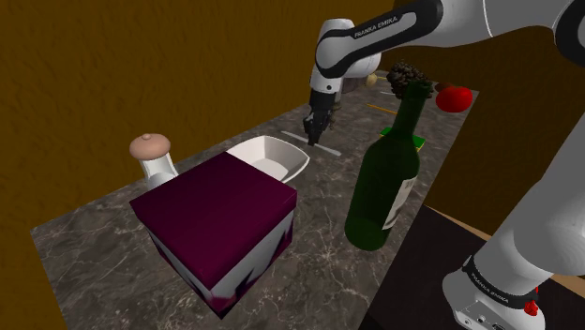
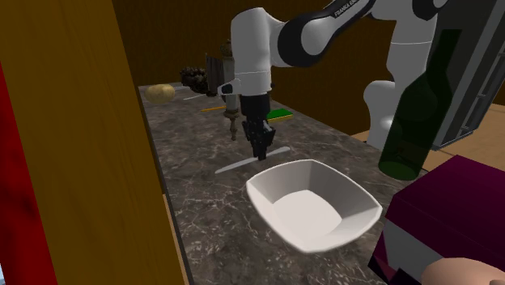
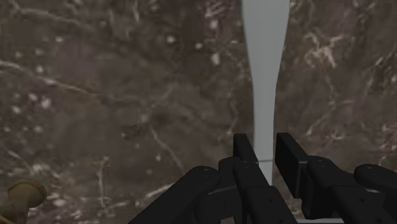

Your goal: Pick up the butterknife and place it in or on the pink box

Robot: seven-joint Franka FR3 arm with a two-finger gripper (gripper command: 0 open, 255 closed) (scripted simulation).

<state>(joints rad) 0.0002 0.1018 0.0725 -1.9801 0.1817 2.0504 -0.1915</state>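
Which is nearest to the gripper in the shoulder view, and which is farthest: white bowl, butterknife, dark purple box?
From the gripper:
1. butterknife, clasped between its fingers.
2. white bowl, toward the view's left.
3. dark purple box, lower left, beyond the bowl.

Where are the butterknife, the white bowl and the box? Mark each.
butterknife (image 3: 264, 70), wrist view, its wide grey end.
white bowl (image 2: 350, 197), second exterior view, inner side wall.
box (image 1: 216, 206), shoulder view, its dark magenta top.
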